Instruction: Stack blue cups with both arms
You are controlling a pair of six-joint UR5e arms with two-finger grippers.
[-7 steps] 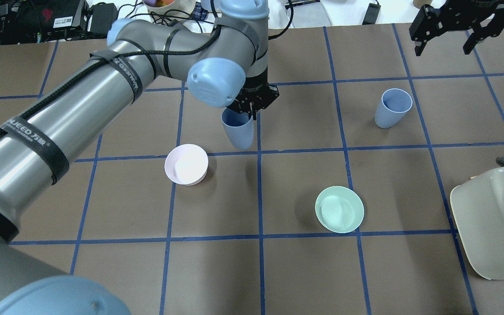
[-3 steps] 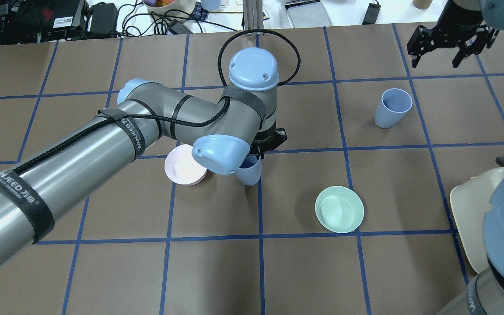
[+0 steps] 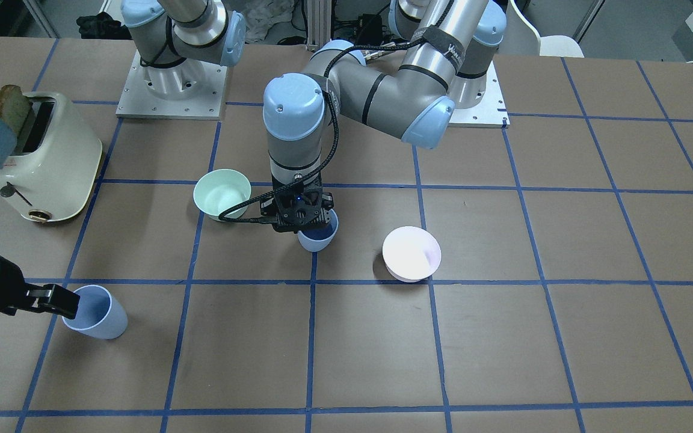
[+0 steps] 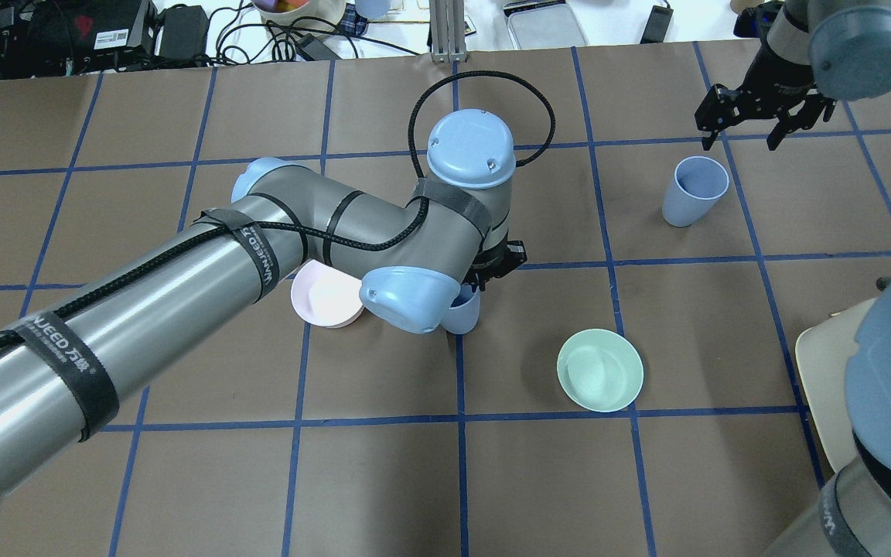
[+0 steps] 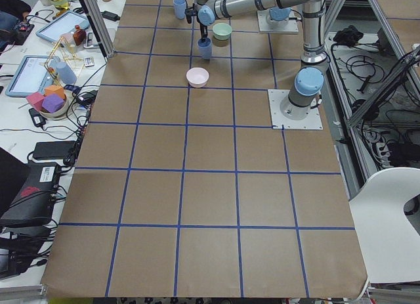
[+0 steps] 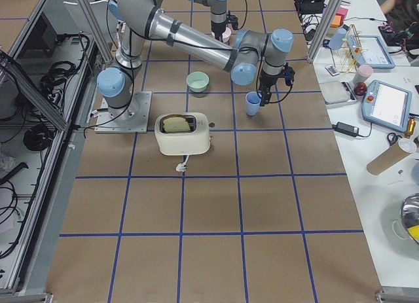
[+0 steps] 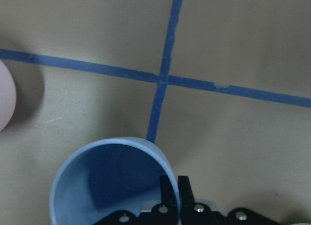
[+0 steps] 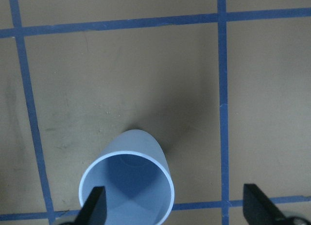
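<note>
left pincer (image 7: 174, 193) pinching first blue cup (image 7: 104, 186) by rim wall, low over table (image 7: 233, 45) between pink bowl (image 3: 411, 252) and green bowl (image 3: 222, 192); grip likely leaves base free for nesting. right pincer (image 4: 741, 133) spread, hovering by second cup (image 4: 693, 189), probably to steady it.

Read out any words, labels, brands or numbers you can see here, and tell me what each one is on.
"NJEED", its leading letters unclear, followed by characters too blurred to read: on the black strap around the left arm.
The same text repeats on a second strap.
White label on the black box beyond the table: too small to read.
</note>
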